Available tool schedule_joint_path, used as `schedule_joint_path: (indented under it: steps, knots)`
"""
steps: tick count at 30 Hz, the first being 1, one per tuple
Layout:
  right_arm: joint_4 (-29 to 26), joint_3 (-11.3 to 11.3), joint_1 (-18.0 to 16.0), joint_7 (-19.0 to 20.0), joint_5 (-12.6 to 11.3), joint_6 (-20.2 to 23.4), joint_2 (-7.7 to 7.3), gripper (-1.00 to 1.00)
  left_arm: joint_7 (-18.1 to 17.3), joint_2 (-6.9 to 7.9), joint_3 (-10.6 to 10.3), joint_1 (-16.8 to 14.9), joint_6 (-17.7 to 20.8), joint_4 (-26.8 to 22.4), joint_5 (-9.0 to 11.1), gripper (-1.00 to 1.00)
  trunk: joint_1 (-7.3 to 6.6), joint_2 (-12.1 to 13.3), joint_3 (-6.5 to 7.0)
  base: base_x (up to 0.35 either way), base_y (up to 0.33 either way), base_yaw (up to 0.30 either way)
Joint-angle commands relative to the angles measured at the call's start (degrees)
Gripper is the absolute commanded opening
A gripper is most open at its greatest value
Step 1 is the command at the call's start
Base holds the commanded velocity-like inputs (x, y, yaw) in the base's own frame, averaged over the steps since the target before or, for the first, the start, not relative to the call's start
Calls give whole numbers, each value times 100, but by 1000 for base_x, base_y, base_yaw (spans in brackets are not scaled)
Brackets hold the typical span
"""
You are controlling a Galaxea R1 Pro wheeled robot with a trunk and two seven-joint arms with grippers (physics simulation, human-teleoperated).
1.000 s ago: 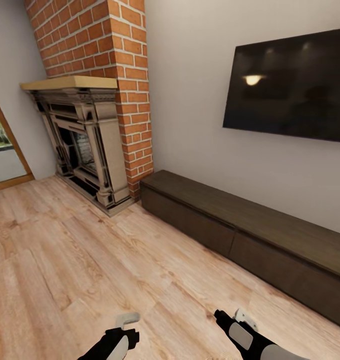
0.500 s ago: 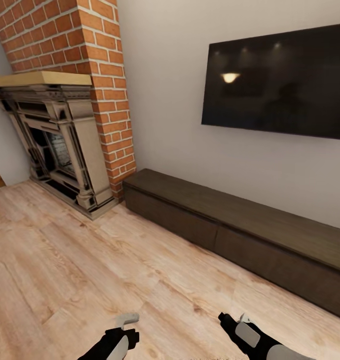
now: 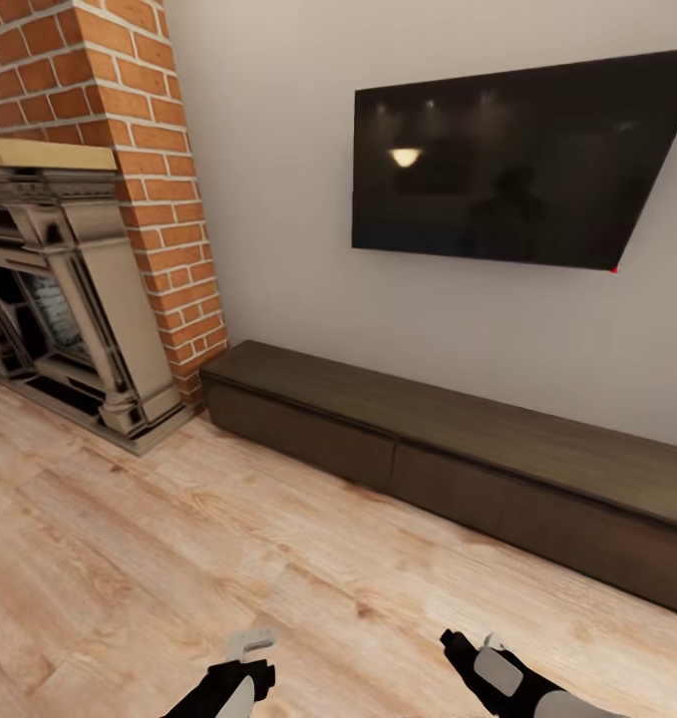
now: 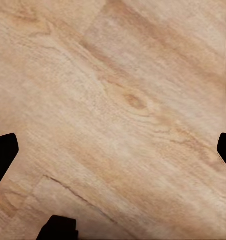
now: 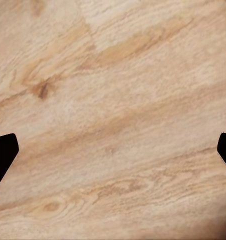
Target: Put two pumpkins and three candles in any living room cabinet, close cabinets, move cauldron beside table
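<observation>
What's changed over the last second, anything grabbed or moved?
Only the view panned right: fireplace, cabinet and TV slid left in frame. Nothing was grabbed. The left gripper and right gripper stay open and empty over the floor; the cabinet's fronts remain shut.

Both grippers (image 4: 113,150) (image 5: 113,150) spread wide, empty

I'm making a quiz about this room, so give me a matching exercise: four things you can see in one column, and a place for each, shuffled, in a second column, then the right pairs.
Things
1. television
2. cabinet
3. fireplace
4. grippers, left gripper, right gripper

Places
A. low on the floor against the wall
B. set into the brick chimney
C. open, above bare wooden floor
D. mounted on the wall above the long dark unit

Pairs: 1-D, 2-A, 3-B, 4-C
</observation>
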Motion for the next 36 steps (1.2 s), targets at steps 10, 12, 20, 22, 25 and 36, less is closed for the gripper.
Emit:
schedule_joint_path:
  steps: [10,12,20,22,25,36]
  knots:
    - [17,36,-1,173,-79,79,-80,100,51,4,-40,-3,-11,-4,50,100,-1,-2,22,0,0,-278]
    - [51,36,-1,174,-79,86,-81,100,51,4,-40,-3,-11,-4,50,100,-1,-2,26,0,0,-272]
    - [145,34,-1,175,-79,92,-82,100,51,-6,-45,-3,-11,-4,50,100,-1,-2,32,0,0,-266]
    - [147,35,-1,174,-79,92,-82,100,51,-6,-46,-4,-11,-4,49,100,-1,-2,32,0,0,-268]
    - [150,35,-1,174,-79,80,-82,100,51,-9,-48,-3,-11,-4,49,100,-1,-2,32,0,0,-273]
    - [171,34,-1,199,-81,99,-82,100,54,-5,-43,-4,-11,-4,39,100,-1,-2,32,0,0,-274]
